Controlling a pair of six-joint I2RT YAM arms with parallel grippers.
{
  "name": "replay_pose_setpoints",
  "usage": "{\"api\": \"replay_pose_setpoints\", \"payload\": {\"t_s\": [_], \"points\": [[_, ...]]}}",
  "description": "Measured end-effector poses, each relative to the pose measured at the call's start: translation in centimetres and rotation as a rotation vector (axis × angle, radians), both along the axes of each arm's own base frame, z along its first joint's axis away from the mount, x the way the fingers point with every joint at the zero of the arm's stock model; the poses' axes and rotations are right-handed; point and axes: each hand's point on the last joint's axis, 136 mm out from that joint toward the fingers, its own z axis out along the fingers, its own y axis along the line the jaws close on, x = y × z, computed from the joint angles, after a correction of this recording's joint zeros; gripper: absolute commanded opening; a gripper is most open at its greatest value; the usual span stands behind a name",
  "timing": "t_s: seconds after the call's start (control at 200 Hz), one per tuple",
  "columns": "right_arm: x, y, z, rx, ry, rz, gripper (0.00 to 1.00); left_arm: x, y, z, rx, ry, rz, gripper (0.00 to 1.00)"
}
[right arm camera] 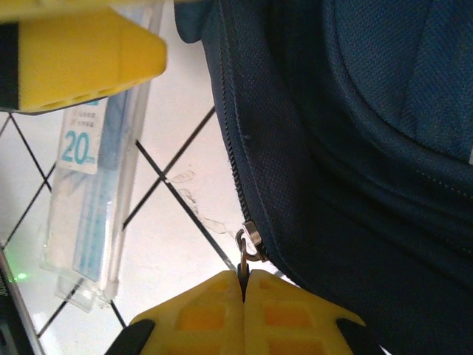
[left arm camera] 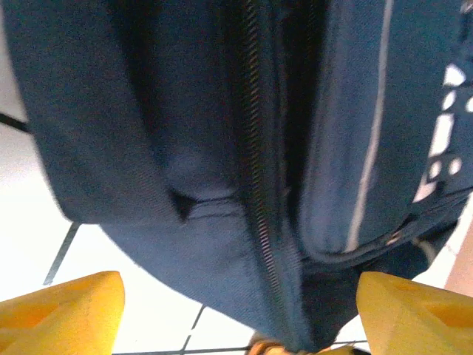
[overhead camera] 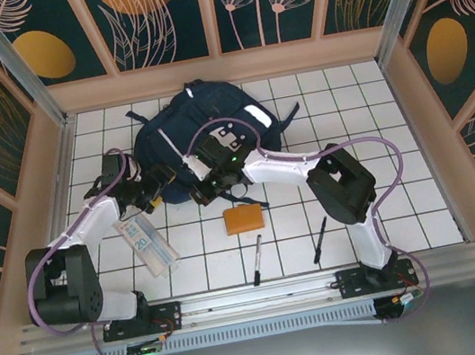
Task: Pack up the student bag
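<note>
Pinching the zipper pull (right arm camera: pixel 247 248) between pressed-together fingers, the right gripper (right arm camera: pixel 244 285) should draw it straight and steadily along the student bag (overhead camera: pixel 202 129), lying at the far middle of the table (overhead camera: pixel 387 198), while the left gripper (left arm camera: pixel 240 310), spread wide at the fabric, steadies it.

The bag (overhead camera: pixel 208 109) lies on the desk (overhead camera: pixel 400 168) at about 12 o'clock from the middle, close to the back wall. Two tools meet at its near edge: the left tool (overhead camera: pixel 162 190) at the bag's 7 o'clock, the right tool (overhead camera: pixel 205 190) at its 6 o'clock, with the zipper pull (right arm camera: pixel 247 248) between its fingers. A ruler packet (overhead camera: pixel 146 241) lies at the desk's 8 o'clock, partly under the left arm. A block (overhead camera: pixel 243 220) sits at 6 o'clock from the bag. A pen (overhead camera: pixel 257 259) lies at the block's 6 o'clock, and a second pen (overhead camera: pixel 320 240) at 3 o'clock from the first.
</note>
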Motion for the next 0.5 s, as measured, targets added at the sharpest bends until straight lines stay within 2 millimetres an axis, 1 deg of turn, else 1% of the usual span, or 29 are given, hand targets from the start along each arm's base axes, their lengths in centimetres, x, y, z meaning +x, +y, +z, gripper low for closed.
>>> {"api": "replay_pose_setpoints", "payload": {"t_s": [0.045, 0.08, 0.22, 0.28, 0.3, 0.33, 0.35, 0.375, 0.435, 0.5], "points": [[-0.2, 0.2, 0.1, 0.009, 0.001, 0.005, 0.00, 0.4, 0.0, 0.1, -0.013, -0.012, 0.021, 0.79], [-0.2, 0.4, 0.2, 0.015, 0.002, 0.006, 0.00, 0.6, -0.1, 0.1, -0.021, -0.017, 0.035, 0.75], [-0.4, 0.6, -0.1, 0.028, 0.010, -0.001, 0.00, 0.7, -0.7, -0.5, -0.044, -0.023, 0.061, 0.54], [-0.6, 0.4, -0.5, 0.025, 0.015, -0.003, 0.00, 0.8, -1.0, -1.2, -0.049, -0.009, 0.058, 0.38], [-0.6, 0.4, -0.7, 0.024, 0.017, -0.004, 0.00, 0.8, -1.1, -1.5, -0.052, -0.001, 0.063, 0.31], [-0.7, 0.3, -0.8, 0.023, 0.019, -0.005, 0.00, 0.8, -1.2, -1.9, -0.048, 0.008, 0.057, 0.15], [-0.7, 0.3, -0.9, 0.022, 0.020, -0.005, 0.00, 0.8, -1.2, -2.4, -0.043, 0.020, 0.054, 0.07], [-0.8, 0.2, -1.0, 0.019, 0.021, -0.006, 0.00, 0.7, -1.2, -2.9, -0.041, 0.034, 0.052, 0.01], [-0.8, 0.0, -1.4, 0.013, 0.018, -0.010, 0.00, 0.4, -1.2, -4.1, -0.022, 0.072, 0.034, 0.00], [-0.8, -0.4, -1.9, 0.000, 0.013, -0.019, 0.00, 0.5, -1.3, -4.5, -0.010, 0.095, 0.004, 0.00]]}}
